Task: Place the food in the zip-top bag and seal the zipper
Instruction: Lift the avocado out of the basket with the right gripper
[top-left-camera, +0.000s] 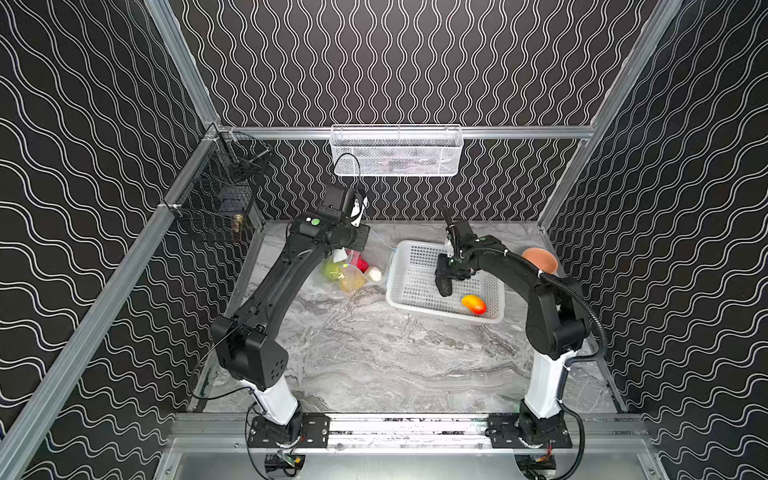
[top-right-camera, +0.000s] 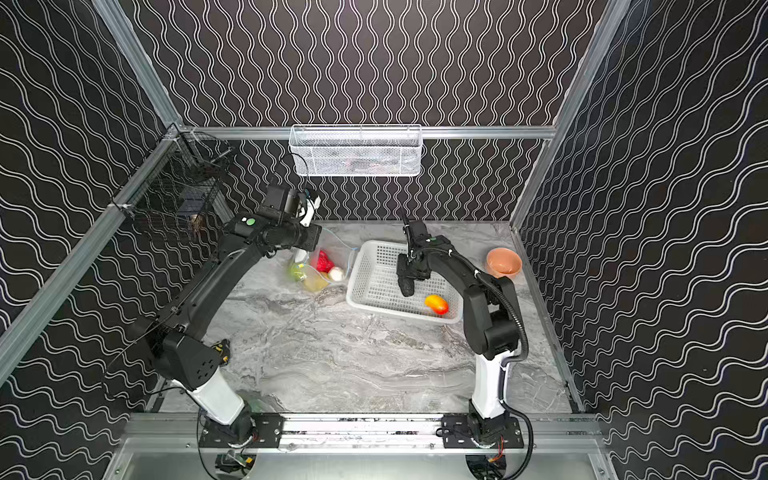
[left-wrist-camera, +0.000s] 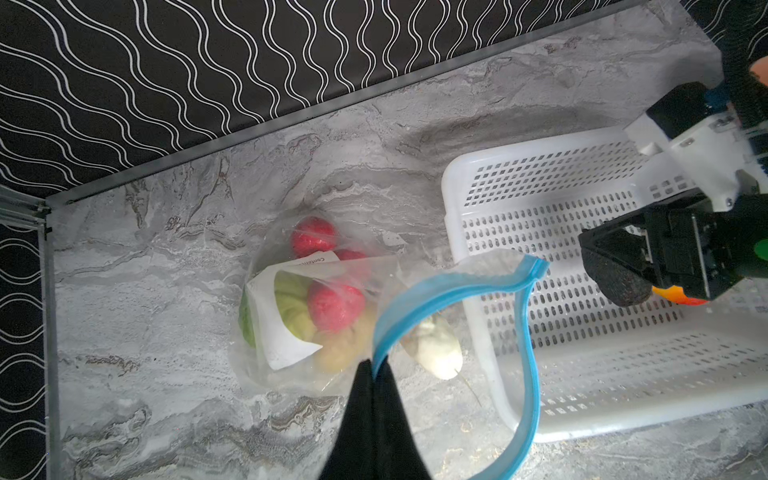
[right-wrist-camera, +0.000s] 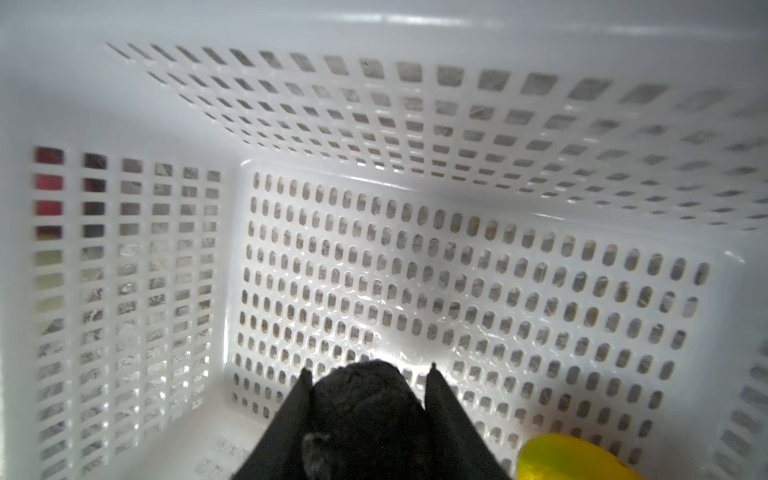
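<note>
The clear zip-top bag (left-wrist-camera: 266, 374) lies on the marble table beside the white perforated basket (left-wrist-camera: 457, 232). Inside the bag are a green melon (left-wrist-camera: 293, 307), red strawberries (left-wrist-camera: 334, 305), a yellow lemon (left-wrist-camera: 340, 349) and a white radish (left-wrist-camera: 436, 349). My left gripper (left-wrist-camera: 376, 368) is shut on the light-blue zipper (left-wrist-camera: 457, 286), and the bag's mouth stands lifted and open. My right gripper (right-wrist-camera: 370, 368) is down in the basket, shut on the dark avocado (top-left-camera: 444, 286). The orange-yellow mango (top-left-camera: 473, 304) lies on the basket floor beside it.
An orange bowl (top-left-camera: 540, 259) stands at the back right, behind the right arm. A white mesh basket (top-left-camera: 397, 151) hangs on the back rail, and a black wire rack (top-left-camera: 216, 199) on the left wall. Bare marble (top-left-camera: 374, 353) stretches across the front.
</note>
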